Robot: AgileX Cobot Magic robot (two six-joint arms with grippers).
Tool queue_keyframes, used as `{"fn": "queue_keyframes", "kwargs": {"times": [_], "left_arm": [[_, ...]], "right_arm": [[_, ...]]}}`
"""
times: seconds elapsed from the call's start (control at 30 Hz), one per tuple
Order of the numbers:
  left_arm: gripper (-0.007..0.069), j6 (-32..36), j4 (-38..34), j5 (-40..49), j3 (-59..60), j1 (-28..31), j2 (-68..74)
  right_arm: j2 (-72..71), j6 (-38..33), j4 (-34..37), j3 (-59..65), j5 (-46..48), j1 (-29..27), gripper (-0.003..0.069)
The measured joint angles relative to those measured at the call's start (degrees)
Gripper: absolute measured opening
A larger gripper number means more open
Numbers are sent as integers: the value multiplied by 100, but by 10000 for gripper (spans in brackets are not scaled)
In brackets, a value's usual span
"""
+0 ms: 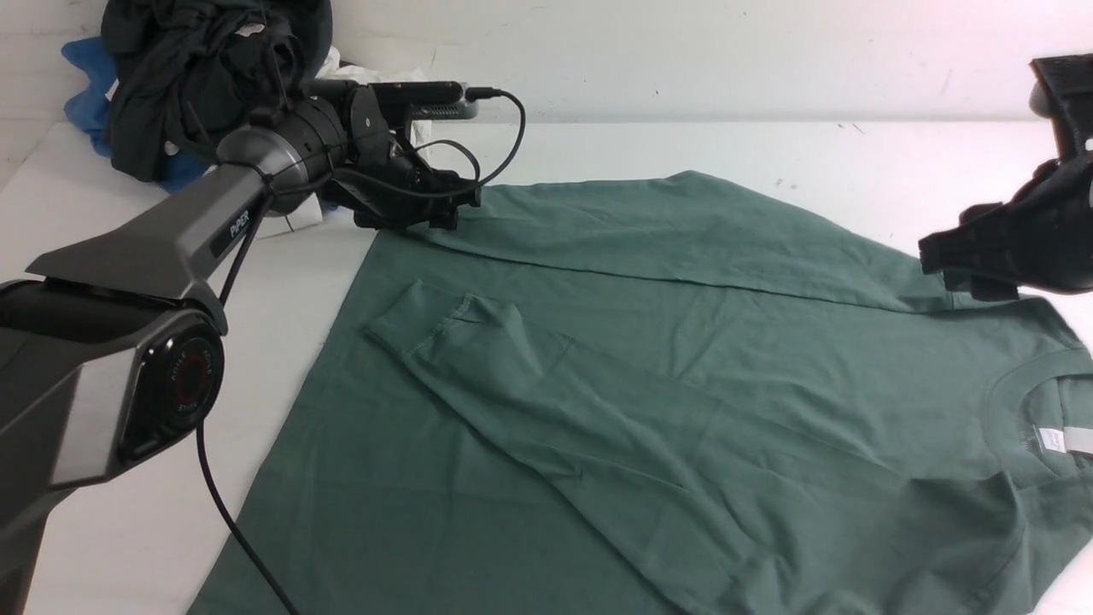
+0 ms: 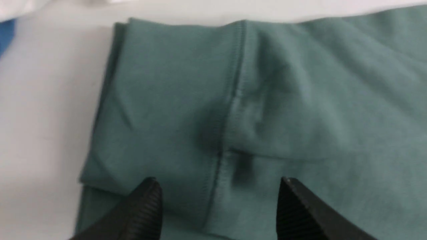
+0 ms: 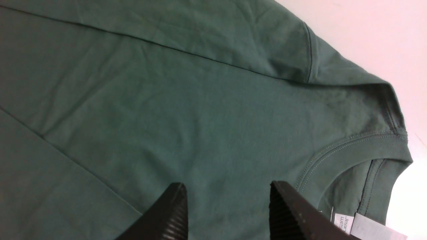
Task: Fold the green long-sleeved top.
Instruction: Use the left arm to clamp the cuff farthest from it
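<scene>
**Green top lying flat on the bench, both grippers open above it**

The green long-sleeved top [image 1: 683,359] is lying spread across the white bench [image 1: 282,282], filling most of the front view. Its neck is pointing toward the robot's right. Both sleeves are lying folded in over the body. The far sleeve [image 1: 683,231] is running along the far edge, and the near sleeve [image 1: 546,401] is crossing the chest diagonally, with its cuff [image 1: 427,316] resting toward the hem side. The ribbed collar [image 3: 353,150] and the white neck label [image 1: 1055,440] are showing at the right edge.

The left gripper [image 1: 444,209] is hovering at the top's far left corner. Its jaws are standing wide apart, and its ribbed fingers [image 2: 146,206] are poised over a stitched seam in the fabric without pinching any cloth.

The right gripper [image 1: 956,265] is hanging over the far shoulder, near the collar. Its jaws are also standing apart and holding nothing, with the fabric lying smooth beneath them.

A very dark garment [image 1: 196,77] is sitting heaped at the far left corner of the bench. A blue garment [image 1: 85,94] is peeking out beside it, well apart from the green top's body.
</scene>
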Motion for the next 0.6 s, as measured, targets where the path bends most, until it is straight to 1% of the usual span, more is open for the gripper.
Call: {"fn": "queue_keyframes", "kwargs": {"times": [0.1, 0.23, 0.27, 0.33, 0.37, 0.43, 0.5, 0.53, 0.57, 0.6], "left_arm": [[425, 5, -11, -92, 0, -11, 29], [393, 5, 27, -121, -12, -6, 160], [365, 18, 52, -130, -12, -2, 181], [339, 23, 53, -123, -12, -2, 181], [287, 51, 92, -123, -12, -2, 181], [247, 70, 102, -123, -12, -2, 181], [157, 94, 115, -118, -12, -2, 181], [125, 99, 115, -113, -12, -2, 181], [100, 115, 115, -109, -12, -2, 181], [94, 128, 109, -106, -12, -2, 181]], "right_arm": [[0, -4, 0, 0, 0, 0, 324], [0, -18, 7, 0, 0, 0, 324], [0, -18, 7, 0, 0, 0, 324], [0, -18, 7, 0, 0, 0, 324], [0, -18, 7, 0, 0, 0, 324], [0, -18, 7, 0, 0, 0, 324], [0, -18, 7, 0, 0, 0, 324], [0, -18, 7, 0, 0, 0, 324], [0, -18, 7, 0, 0, 0, 324], [0, -18, 7, 0, 0, 0, 324]]}}
